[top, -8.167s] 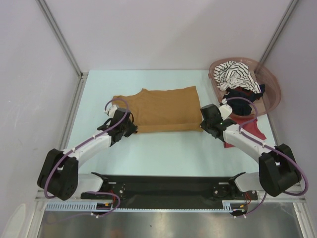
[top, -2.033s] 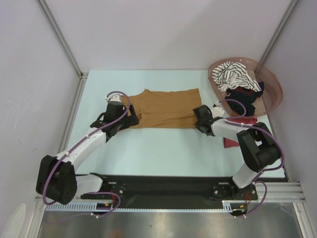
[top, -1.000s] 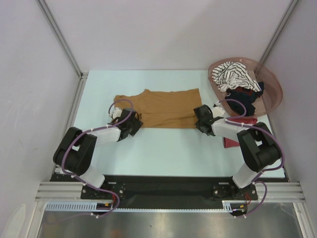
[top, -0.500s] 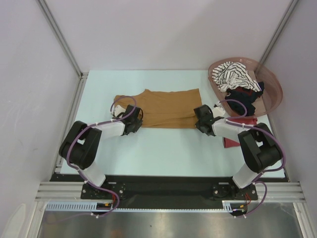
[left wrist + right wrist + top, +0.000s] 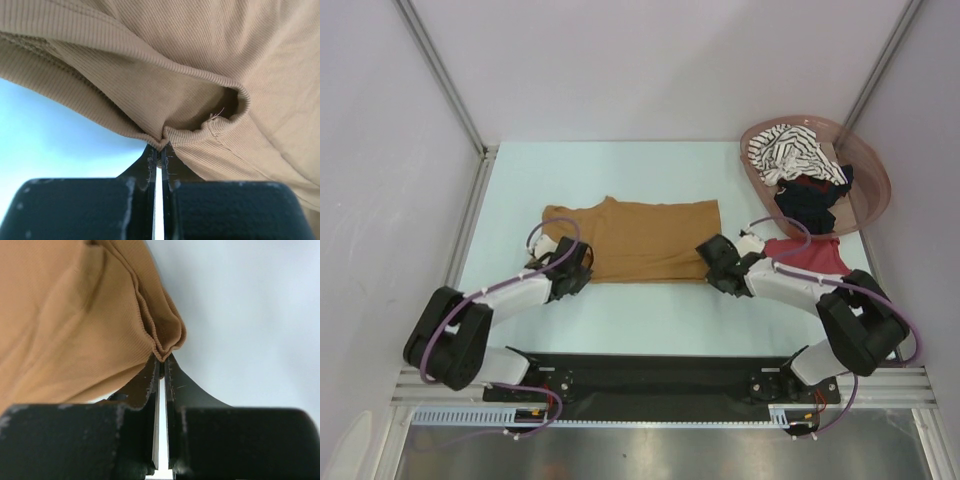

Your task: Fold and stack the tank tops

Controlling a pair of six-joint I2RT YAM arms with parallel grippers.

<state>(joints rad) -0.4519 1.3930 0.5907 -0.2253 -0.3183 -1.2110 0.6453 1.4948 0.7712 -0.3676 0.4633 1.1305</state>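
A mustard-brown tank top (image 5: 640, 240) lies spread in the middle of the table. My left gripper (image 5: 578, 272) is shut on its near left edge; in the left wrist view the ribbed hem (image 5: 165, 134) is pinched at the tips of my left gripper (image 5: 161, 147). My right gripper (image 5: 713, 264) is shut on the near right corner, and the folded cloth edge (image 5: 167, 342) sits between the tips of my right gripper (image 5: 161, 360). A dark red tank top (image 5: 810, 255) lies flat at the right. The striped top (image 5: 790, 152) and a black one (image 5: 810, 200) sit in the basket.
The pinkish-brown oval basket (image 5: 865, 165) stands at the back right corner. Metal frame posts (image 5: 440, 75) rise at the back left and back right. The black base rail (image 5: 650, 375) runs along the near edge.
My left gripper has shut on the mustard top's near left edge. Both grippers have drawn the near edge toward the front, and the right arm now lies across the near part of the dark red top.
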